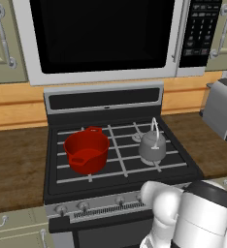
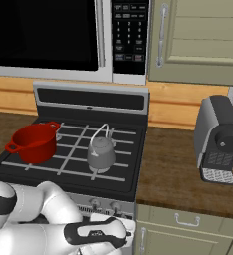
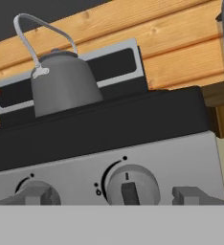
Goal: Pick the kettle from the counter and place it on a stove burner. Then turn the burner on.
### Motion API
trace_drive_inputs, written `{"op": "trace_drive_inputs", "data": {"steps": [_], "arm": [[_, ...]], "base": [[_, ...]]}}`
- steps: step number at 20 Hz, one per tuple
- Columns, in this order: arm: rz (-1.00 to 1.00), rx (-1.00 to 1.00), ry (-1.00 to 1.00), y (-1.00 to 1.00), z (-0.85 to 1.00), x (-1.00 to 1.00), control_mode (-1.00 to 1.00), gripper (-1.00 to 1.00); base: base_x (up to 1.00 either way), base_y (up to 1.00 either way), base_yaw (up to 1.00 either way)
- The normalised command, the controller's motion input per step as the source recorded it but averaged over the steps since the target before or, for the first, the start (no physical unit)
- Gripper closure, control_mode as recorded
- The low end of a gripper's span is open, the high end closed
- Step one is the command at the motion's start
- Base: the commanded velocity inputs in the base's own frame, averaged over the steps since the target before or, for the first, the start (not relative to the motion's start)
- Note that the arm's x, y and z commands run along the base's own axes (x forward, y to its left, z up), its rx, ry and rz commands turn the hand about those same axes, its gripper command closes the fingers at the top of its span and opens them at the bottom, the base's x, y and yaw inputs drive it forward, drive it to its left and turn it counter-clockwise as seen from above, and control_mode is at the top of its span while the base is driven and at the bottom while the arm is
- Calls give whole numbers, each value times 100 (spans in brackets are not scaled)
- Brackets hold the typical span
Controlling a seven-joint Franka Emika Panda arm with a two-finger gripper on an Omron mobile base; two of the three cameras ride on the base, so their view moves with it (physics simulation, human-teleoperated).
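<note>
The grey kettle [image 1: 152, 145] [image 2: 100, 152] stands upright on the grate of the black cooktop's front right burner, which it hides. Seen from below in the hand view, the kettle [image 3: 61, 83] rises above the stove's front edge. A rear stove burner [image 1: 137, 137] shows just behind it. My gripper [image 3: 116, 196] is open, low in front of the stove's control panel. Its fingertips [image 3: 35, 195] stand wide on either side of a round knob [image 3: 130, 184], and nothing is held. The brown counter [image 1: 13, 160] [image 2: 188, 174] flanks the stove on both sides.
A red two-handled pot [image 1: 86, 150] [image 2: 34, 142] sits on the front left burner. A second knob [image 3: 30, 189] lies left of the centred one. A grey coffee machine [image 2: 219, 139] stands on the right counter. A microwave [image 1: 101, 34] hangs above the stove.
</note>
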Motion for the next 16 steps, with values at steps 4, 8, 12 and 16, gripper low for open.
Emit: {"op": "trace_drive_inputs", "data": {"steps": [4,8,12,16], "arm": [[-5,0,4,1,-3,31,-100,-100],[-3,0,6,0,-6,28,-100,-100],[-1,0,4,5,-1,11,-100,-100],[0,0,3,17,-5,1,-100,-100]], "base": [[0,0,0],[0,0,0],[0,0,0],[0,0,0]]}}
